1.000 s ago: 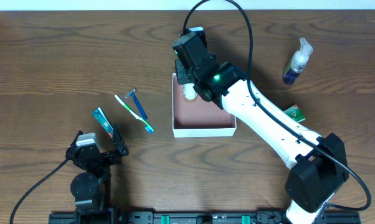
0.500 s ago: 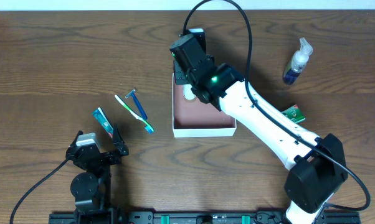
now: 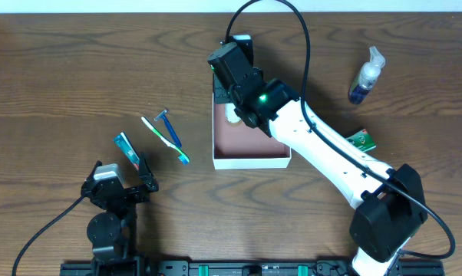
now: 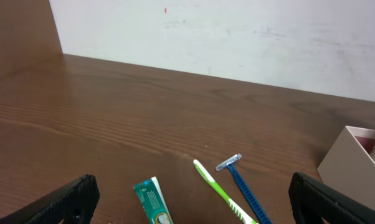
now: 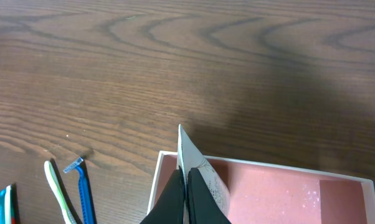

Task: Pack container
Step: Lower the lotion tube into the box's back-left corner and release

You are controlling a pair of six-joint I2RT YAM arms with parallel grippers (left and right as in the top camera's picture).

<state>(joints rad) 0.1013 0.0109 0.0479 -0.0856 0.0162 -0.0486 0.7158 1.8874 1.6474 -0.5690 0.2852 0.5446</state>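
Observation:
The container (image 3: 250, 162) is a shallow square white-walled box with a pinkish-brown inside, at the table's middle; it also shows in the right wrist view (image 5: 281, 193) and at the right edge of the left wrist view (image 4: 348, 155). My right gripper (image 5: 186, 179) is shut on the flat crimped end of a white tube (image 5: 207, 177), which hangs over the container's far left corner (image 3: 232, 115). My left gripper (image 4: 197, 211) is open and empty, well above the table at the front left (image 3: 126, 178), just short of a green toothpaste tube (image 4: 153, 200).
On the wood left of the container lie the toothpaste tube (image 3: 127, 150), a green-white toothbrush (image 3: 166, 140) and a blue razor (image 3: 170, 129). A spray bottle (image 3: 366, 75) lies far right. A small green-and-white carton (image 3: 362, 139) sits beside my right arm.
My right gripper has shifted slightly toward the container's far left corner with the white tube in it. The left arm has not moved.

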